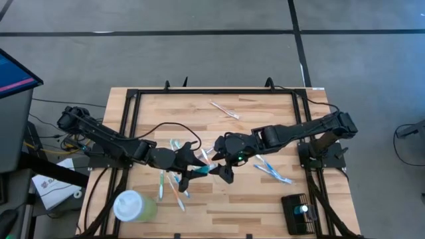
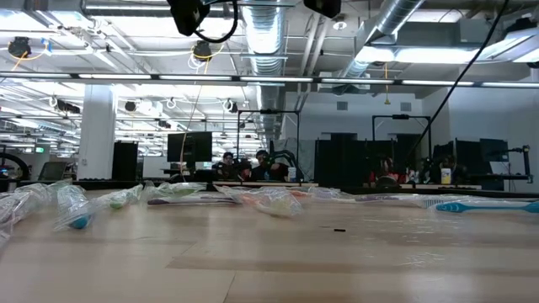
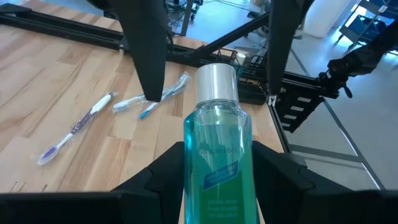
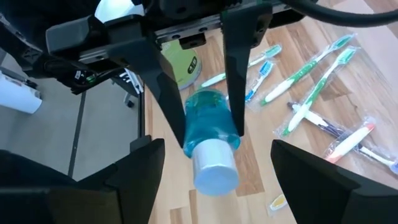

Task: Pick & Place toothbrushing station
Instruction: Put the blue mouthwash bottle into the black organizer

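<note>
Your left tool (image 3: 214,180) is pinching a teal mouthwash bottle (image 3: 217,149) with a silver cap, held above mid-desk (image 1: 265,199). Right tool (image 4: 211,168) sits spread wide around the cap end, not gripping. Toothbrushing station (image 1: 297,214) is at the desk's near right corner, well apart from both.

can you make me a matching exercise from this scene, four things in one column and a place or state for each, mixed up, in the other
Things:
1 mouthwash bottle
2 pale green cup
3 black holder
4 right gripper

Place or state:
a open, holding nothing
b table corner on the right arm's side
c gripped by the left gripper
d table corner on the left arm's side

Pairs: 1-c, 2-d, 3-b, 4-a
</note>
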Tool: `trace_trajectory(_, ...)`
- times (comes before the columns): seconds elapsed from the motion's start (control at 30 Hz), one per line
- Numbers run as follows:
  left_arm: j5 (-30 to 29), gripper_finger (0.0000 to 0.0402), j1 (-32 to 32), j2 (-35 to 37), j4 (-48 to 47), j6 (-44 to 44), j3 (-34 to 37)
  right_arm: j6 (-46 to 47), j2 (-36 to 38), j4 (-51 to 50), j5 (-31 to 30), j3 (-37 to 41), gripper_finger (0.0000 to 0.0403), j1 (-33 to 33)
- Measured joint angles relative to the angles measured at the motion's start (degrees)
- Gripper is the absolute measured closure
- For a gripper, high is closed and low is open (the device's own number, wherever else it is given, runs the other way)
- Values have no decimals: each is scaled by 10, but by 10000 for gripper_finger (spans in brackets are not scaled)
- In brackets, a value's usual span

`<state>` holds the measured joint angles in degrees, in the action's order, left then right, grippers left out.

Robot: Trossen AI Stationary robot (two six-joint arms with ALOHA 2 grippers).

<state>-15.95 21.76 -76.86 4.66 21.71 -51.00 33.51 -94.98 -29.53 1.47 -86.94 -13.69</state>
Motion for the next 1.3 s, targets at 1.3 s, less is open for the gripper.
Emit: trace_trajectory(1.3,-4,253,-13,0,14,-9,-1,449,0,32,64,0,117,24)
